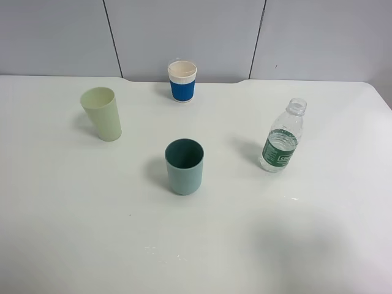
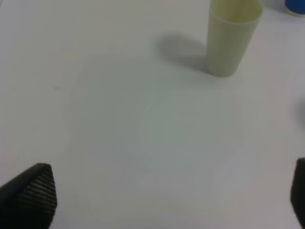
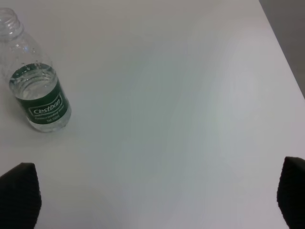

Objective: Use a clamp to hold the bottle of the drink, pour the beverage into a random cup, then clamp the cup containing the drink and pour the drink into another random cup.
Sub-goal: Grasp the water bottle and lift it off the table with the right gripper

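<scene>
A clear uncapped bottle (image 1: 282,138) with a green label stands upright at the right of the table, about half full; it also shows in the right wrist view (image 3: 34,85). A teal cup (image 1: 184,166) stands in the middle. A pale green cup (image 1: 102,113) stands at the left and shows in the left wrist view (image 2: 231,36). A white cup with a blue sleeve (image 1: 182,80) stands at the back. Neither gripper shows in the high view. The left gripper (image 2: 171,195) is open, well short of the pale green cup. The right gripper (image 3: 157,195) is open, short of the bottle.
The white table (image 1: 73,214) ends at a grey panelled wall (image 1: 184,30) behind the cups. Its right edge shows in the right wrist view (image 3: 281,47). A blue cup's edge (image 2: 295,7) shows in the left wrist view.
</scene>
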`<state>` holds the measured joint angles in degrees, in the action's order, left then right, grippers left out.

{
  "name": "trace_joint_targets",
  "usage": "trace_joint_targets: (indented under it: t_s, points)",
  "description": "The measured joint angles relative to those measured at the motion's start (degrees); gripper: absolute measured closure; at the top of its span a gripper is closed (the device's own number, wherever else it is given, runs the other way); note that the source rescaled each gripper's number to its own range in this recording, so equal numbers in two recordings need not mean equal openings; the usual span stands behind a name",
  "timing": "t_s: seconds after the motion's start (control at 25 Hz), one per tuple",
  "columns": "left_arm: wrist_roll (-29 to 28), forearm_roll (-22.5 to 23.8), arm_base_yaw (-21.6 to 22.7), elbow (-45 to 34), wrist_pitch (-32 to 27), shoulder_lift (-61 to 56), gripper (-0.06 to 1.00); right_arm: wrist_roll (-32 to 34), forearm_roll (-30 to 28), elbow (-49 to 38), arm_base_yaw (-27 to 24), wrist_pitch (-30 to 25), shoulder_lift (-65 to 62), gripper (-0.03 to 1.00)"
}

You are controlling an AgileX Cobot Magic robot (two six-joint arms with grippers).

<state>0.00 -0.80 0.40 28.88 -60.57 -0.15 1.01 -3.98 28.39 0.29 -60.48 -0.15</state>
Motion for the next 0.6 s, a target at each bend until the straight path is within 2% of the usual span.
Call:
trace_joint_targets:
  t_s: [0.6]
  points:
    - [0.3,0.0,0.0,0.0,0.0,0.0,-0.06,0.0,0.0,0.0,0.0,0.0,0.0,-0.03]
